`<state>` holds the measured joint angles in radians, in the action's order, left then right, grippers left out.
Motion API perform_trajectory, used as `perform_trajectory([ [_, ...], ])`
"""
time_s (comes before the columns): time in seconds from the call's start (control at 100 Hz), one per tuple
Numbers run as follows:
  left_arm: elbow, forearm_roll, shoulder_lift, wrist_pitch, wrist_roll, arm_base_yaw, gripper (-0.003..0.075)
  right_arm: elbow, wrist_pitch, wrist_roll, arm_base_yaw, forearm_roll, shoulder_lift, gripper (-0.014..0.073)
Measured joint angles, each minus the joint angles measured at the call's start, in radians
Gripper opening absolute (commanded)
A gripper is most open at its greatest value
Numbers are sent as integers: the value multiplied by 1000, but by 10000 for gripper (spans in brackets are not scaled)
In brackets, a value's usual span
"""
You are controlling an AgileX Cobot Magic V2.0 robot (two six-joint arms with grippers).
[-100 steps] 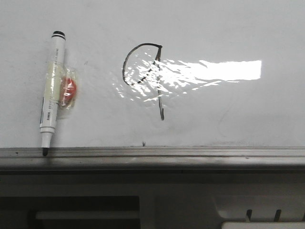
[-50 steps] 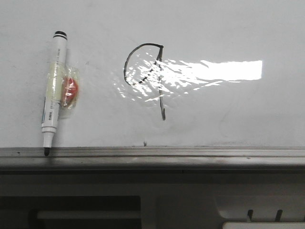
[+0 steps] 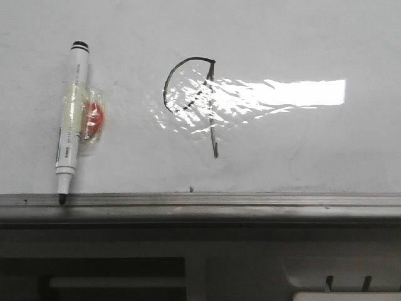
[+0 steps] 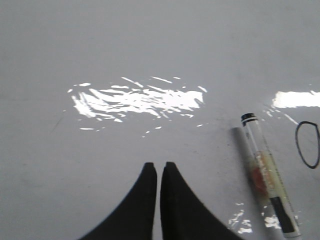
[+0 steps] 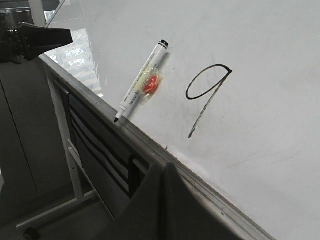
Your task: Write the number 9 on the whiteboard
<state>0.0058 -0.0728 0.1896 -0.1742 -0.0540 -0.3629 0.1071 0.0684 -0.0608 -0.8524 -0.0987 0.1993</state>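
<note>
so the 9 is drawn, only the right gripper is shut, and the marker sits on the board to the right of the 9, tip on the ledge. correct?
One thing is off: the marker sits to the left of the 9, not the right, as the front view shows. The rest holds: the 9 is drawn on the board, the marker's tip rests on the ledge, and the left gripper is slightly open while the right gripper is shut.

left claw [image 4: 157, 172] matte black, two curved tapering fingers, right claw [image 5: 165, 172] dark grey

White marker [image 3: 72, 119] stands tip-down, red magnet [image 3: 93, 118] taped alongside.
</note>
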Motion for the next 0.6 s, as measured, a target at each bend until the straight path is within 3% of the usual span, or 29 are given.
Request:
perform_trajectory([
  [0.35,0,14,-190,238,-5,231,-20,0,0,0,0,0,0,-69],
  [0.6,0,18,-194,367,-7,343,-20,0,0,0,0,0,0,-69],
])
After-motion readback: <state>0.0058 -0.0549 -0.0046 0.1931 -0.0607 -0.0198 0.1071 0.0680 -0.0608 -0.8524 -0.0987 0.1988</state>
